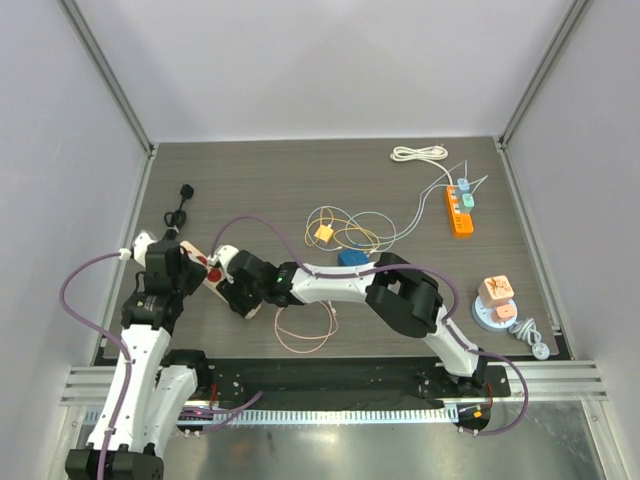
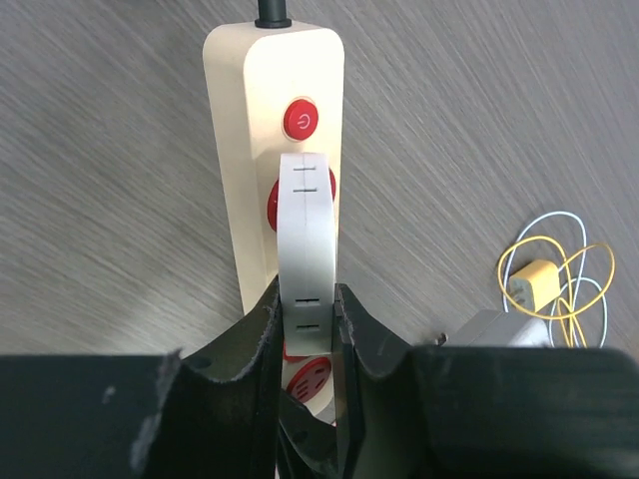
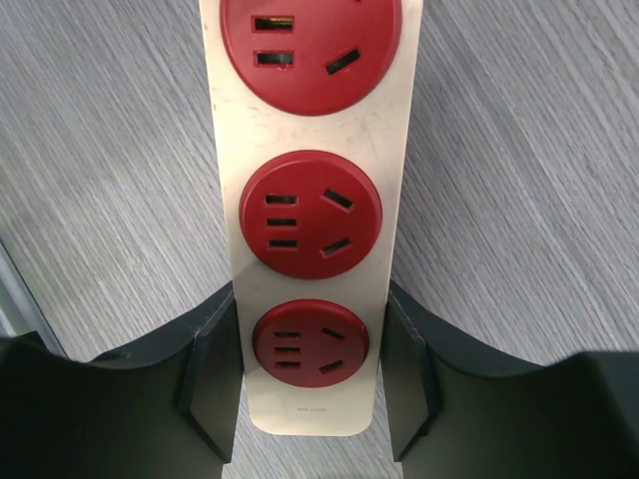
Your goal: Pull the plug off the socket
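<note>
Two grips at once on dark table [image 1: 330, 170]: clamps cream power strip [image 3: 315, 135] by its end in right gripper [image 3: 310, 379], pressing both sides; pinches white plug [image 2: 306, 230] tight in left gripper [image 2: 308, 319], at red socket [image 2: 273, 210] just beside power button [image 2: 302, 120]; unclear whether seated.

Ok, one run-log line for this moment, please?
left gripper: shut on white plug | right gripper: shut on power strip, near end | plug free of socket: cannot tell
</note>
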`<control>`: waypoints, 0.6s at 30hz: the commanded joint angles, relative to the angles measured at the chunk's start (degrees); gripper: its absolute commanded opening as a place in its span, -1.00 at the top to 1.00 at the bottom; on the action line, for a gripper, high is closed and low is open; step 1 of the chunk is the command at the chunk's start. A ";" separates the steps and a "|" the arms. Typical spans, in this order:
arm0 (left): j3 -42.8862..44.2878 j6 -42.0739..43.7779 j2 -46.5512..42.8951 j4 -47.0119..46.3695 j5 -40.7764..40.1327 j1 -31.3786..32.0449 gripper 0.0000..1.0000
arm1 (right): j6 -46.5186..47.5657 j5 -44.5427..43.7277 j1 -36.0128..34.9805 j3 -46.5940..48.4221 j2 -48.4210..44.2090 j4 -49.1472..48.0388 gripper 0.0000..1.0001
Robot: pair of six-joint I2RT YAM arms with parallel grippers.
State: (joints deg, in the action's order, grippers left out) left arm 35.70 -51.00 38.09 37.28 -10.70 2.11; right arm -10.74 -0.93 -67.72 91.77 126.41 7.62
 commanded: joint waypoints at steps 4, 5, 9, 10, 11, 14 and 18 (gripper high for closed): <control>5.77 -4.36 -0.47 8.86 6.47 1.67 1.00 | 0.02 -13.13 1.19 2.18 7.53 13.03 0.98; 6.30 -4.63 0.05 9.56 6.92 1.67 1.00 | 0.37 -15.31 1.10 2.88 7.97 15.04 0.98; 8.15 -2.01 0.24 12.99 2.88 1.67 1.00 | 1.60 -16.83 1.19 4.21 8.33 16.99 0.98; 8.07 -0.86 -0.37 12.47 2.53 1.67 1.00 | 1.78 -16.30 1.19 4.12 8.24 17.08 0.98; 7.98 0.37 -1.60 11.60 2.70 1.67 1.00 | 1.69 -15.51 1.45 4.04 8.06 17.25 0.98; 7.28 2.57 -7.31 6.16 5.51 1.58 1.00 | 1.25 -9.02 2.33 2.72 6.32 16.82 0.98; 7.54 2.40 -7.25 4.91 7.71 1.58 1.00 | 2.04 -8.83 2.42 0.17 3.50 16.55 0.98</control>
State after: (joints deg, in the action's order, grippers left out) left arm 40.14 -49.89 31.97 45.08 -7.44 3.22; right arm -6.81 -5.91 -69.25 96.66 127.15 14.98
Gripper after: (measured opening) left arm 0.222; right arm 0.546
